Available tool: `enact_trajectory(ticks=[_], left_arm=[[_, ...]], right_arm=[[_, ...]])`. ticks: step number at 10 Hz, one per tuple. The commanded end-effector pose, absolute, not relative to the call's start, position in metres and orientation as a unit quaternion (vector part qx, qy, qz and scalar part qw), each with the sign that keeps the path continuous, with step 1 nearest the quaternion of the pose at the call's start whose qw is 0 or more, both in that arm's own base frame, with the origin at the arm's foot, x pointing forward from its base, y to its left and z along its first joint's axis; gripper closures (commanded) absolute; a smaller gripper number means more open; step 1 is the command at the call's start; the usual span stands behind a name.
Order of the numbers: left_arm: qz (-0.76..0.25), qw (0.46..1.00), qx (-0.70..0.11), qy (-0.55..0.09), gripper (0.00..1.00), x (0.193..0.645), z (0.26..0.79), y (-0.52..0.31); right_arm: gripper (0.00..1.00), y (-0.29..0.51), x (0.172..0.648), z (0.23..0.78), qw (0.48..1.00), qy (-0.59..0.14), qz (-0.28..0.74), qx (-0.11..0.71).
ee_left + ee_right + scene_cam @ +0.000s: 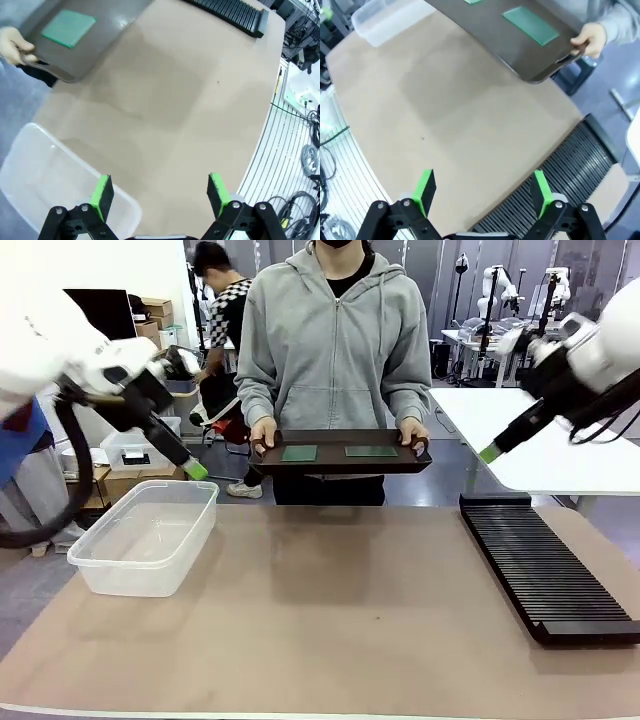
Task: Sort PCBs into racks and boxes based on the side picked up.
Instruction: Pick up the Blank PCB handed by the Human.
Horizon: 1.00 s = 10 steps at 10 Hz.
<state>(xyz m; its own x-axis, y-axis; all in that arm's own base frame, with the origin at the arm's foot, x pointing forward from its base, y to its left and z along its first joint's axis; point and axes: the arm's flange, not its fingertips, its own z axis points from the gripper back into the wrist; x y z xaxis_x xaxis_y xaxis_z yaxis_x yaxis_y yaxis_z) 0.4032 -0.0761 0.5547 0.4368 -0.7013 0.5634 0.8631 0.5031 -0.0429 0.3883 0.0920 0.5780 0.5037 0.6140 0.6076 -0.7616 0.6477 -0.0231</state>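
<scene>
At the front view's top centre, a person holds a dark brown tray [340,467] with both PCBs [299,453] side by side. The wrist views show the left gripper [160,192] over the clear tub [40,165] and the right gripper [482,190] over the slotted rack [570,160], both with jaws apart and empty.

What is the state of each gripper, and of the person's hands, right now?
Left gripper: open, holding nothing.
Right gripper: open, holding nothing.
Person's hands: both holding the dark tray with two PCBs on it.
</scene>
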Motion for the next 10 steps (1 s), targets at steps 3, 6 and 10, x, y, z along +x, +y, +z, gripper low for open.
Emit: enact_trajectory(ticks=[3, 6, 10], left_arm=[[-0.515, 0.769, -0.142, -0.352, 0.00, 0.393, 0.604, 0.000], [-0.521, 0.767, -0.106, -0.359, 0.00, 0.385, 0.630, 0.024], [-0.522, 0.763, -0.103, -0.367, 0.00, 0.382, 0.630, 0.021]], right_arm=[[0.00, 0.046, 0.358, 0.626, 0.835, -0.336, 0.414, 0.139], [0.00, 0.013, 0.340, 0.648, 0.825, -0.388, 0.389, 0.134], [0.00, 0.020, 0.341, 0.653, 0.833, -0.370, 0.393, 0.125]])
